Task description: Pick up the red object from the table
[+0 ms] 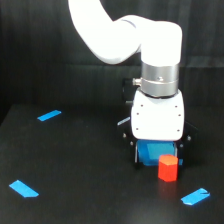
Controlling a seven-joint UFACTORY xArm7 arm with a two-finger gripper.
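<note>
The small bright red-orange block is seen standing on the wide matte black table, toward the near edge and right of the middle in the exterior view. Just behind it, a blue piece is seen low between the dark parts of the gripper; whether this belongs to the tool or lies on the surface cannot be told. The white arm is held almost upright over this spot, with the gripper lowered close to the surface.

The block appears to lie in front of the tool, not between its fingers, though touching cannot be ruled out. The jaws are spread, with the dark fingers seen apart below the white housing.

The step in hand is judged to be the approach, with no grasp made yet. For the next move, the fingers would need to be brought to either side of the block before closing.

Three blue tape strips are seen: one toward the far left, one near the left near corner, one near the right near corner.
</note>
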